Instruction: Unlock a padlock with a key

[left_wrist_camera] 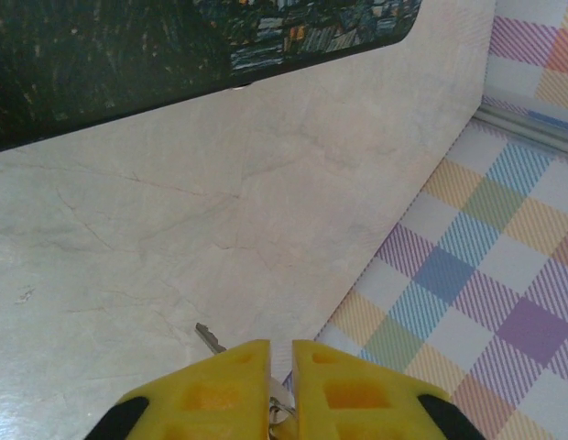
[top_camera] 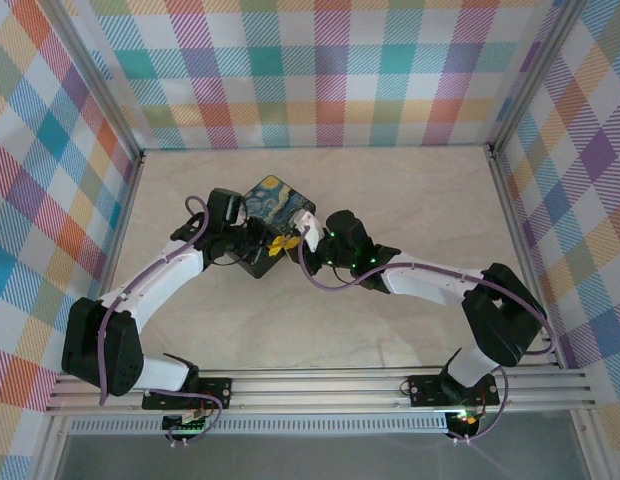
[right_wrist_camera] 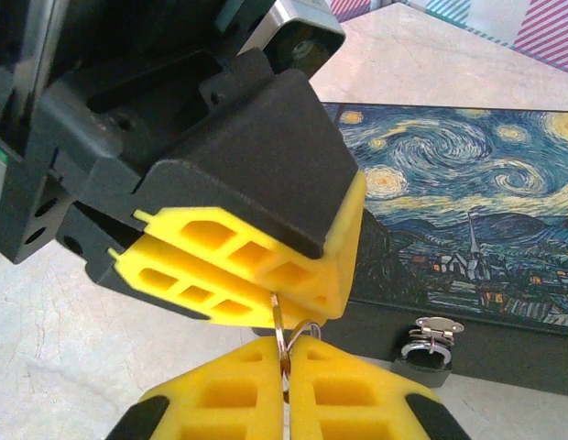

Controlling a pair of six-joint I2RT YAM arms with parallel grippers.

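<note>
The pale table (left_wrist_camera: pixel 174 229) is smooth like marble, with fine veins. On it stands a flat black box (right_wrist_camera: pixel 467 202) with a glossy lid painted in blue and yellow swirls. A small shiny latch (right_wrist_camera: pixel 432 332) is on its front wall. Just in front of the box, the left gripper (left_wrist_camera: pixel 281 367) is closing its ribbed yellow fingers on the key (left_wrist_camera: pixel 209 337), whose slim grey tip sticks out beside them. The right gripper (right_wrist_camera: pixel 286 353) pinches a thin metal loop (right_wrist_camera: pixel 278 328); I cannot tell if it belongs to the padlock.

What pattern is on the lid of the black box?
Blue-and-yellow starry-night painted lid; clearest in right wrist view.
</note>
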